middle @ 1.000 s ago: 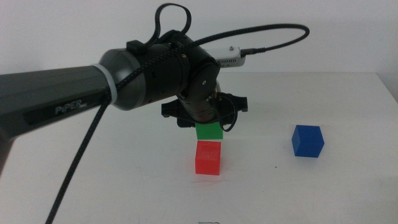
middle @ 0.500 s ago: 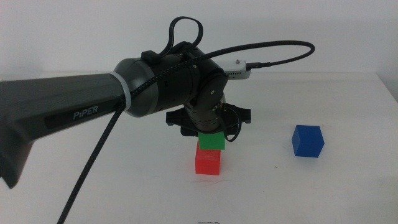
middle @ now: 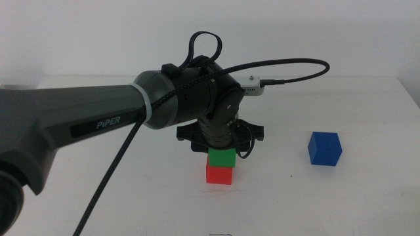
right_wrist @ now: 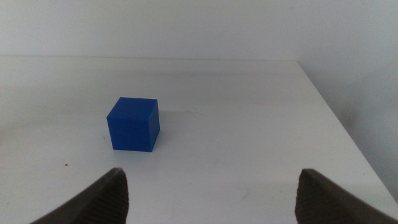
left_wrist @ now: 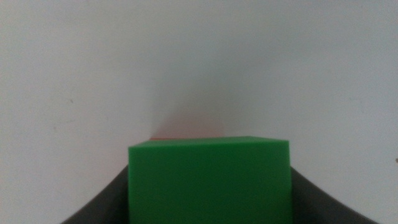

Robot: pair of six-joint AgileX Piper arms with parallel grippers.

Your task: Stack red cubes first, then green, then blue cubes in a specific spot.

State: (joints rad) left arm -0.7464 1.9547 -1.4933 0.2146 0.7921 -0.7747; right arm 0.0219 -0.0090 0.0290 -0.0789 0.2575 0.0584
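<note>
Now, left gripper (middle: 221,149): jaws pinching the green cube (middle: 221,158), one on each side.
Green cube: sitting on top of the red cube (middle: 219,175), touching it.
Red cube: on the white worktop (middle: 131,196), near the middle.
Blue cube (middle: 325,148): alone on the worktop, well apart from the stack.
Right gripper (right_wrist: 211,190): well away from the blue cube, jaws spread wide, holding nothing.

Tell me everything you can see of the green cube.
The green cube is small, solid, bright green and matte, with plain faces and crisp edges. It sits upright and roughly squared on top of the red cube, near the middle of the white table. The left gripper comes down on it from above, its dark jaws shut on the cube's two sides. In the left wrist view the cube fills the gap between them, a red sliver showing beyond its top edge.
</note>
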